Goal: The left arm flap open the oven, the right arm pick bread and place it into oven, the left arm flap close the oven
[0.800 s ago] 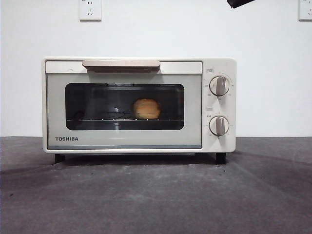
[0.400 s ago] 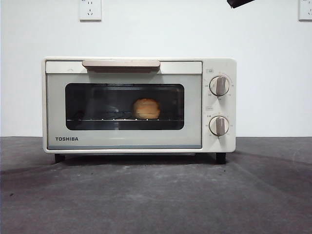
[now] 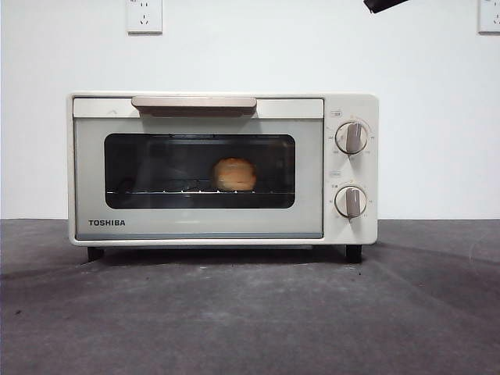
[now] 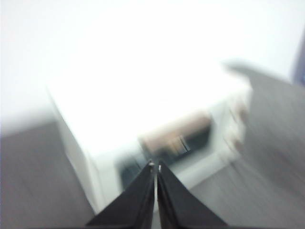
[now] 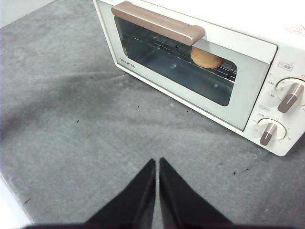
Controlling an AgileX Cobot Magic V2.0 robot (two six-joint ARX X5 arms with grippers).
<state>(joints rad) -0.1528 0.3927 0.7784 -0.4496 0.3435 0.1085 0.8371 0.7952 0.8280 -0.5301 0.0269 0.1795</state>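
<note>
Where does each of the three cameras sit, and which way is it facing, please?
Front view: low at table height, looking level at the closed oven; one black arm tip shows at the top edge.
Left wrist view: above the blurred oven, looking down; the left gripper, shut.
Right wrist view: in front, angled down at the oven; the right gripper, shut.
Front and right wrist views share the bread inside.

I see the oven (image 3: 223, 168) in smooth cream enamel with a glossy dark glass door (image 3: 199, 170), a thin metal wire rack (image 5: 200, 59), over a matt, rough grey worktop (image 3: 250, 312).
</note>
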